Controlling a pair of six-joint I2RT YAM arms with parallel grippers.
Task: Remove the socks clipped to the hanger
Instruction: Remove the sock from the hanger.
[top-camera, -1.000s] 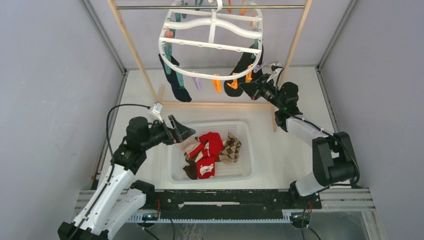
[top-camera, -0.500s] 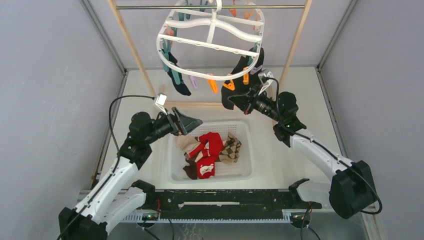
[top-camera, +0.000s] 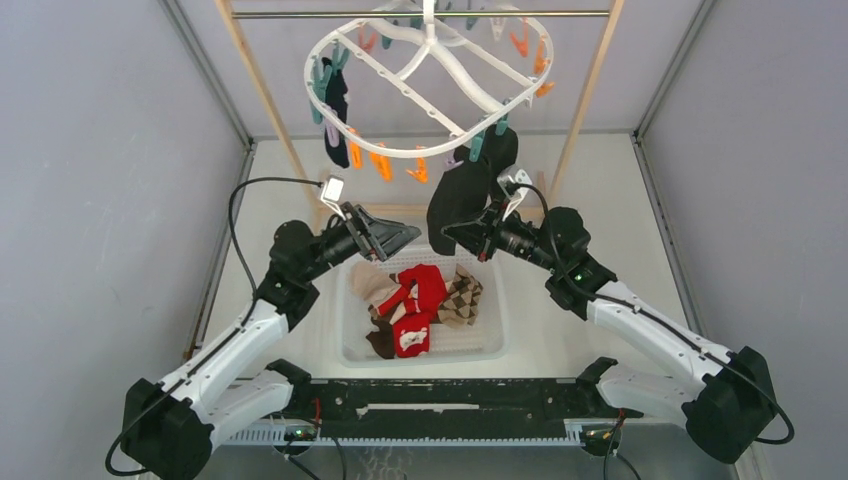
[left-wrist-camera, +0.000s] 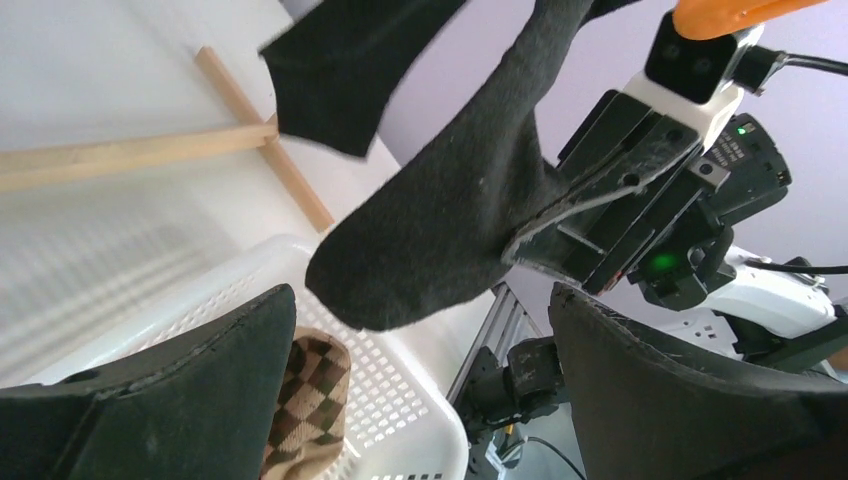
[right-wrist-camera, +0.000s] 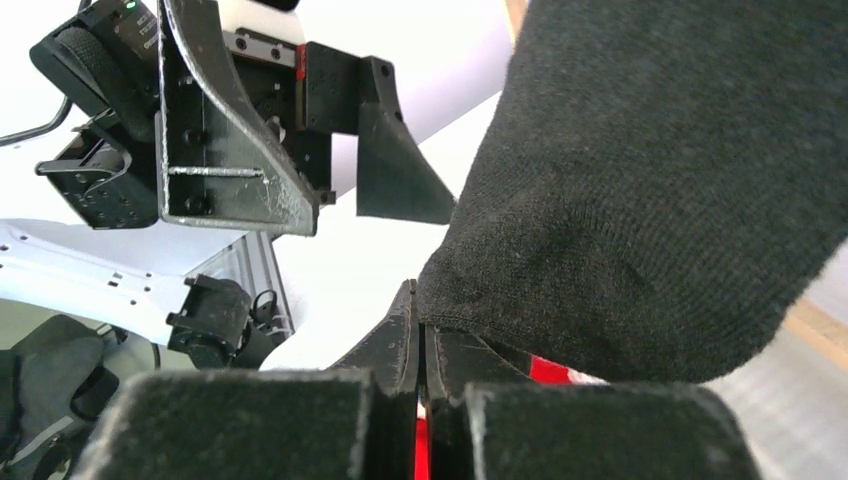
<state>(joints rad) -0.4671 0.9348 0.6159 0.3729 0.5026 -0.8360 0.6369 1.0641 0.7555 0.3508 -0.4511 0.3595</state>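
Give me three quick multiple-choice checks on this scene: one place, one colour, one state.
1. Where do the red socks lie?
A clipped up overhead
B in the white basket
C out of view

2. What colour is the sock in the right end effector?
A beige
B red
C black

3. How does the left end effector stand?
A open, empty
B shut, empty
C shut on fabric

Answers:
1 B: they lie heaped inside the basket walls.
2 C: the fabric pinched there is black.
3 A: its fingers stand wide apart with nothing gripped.
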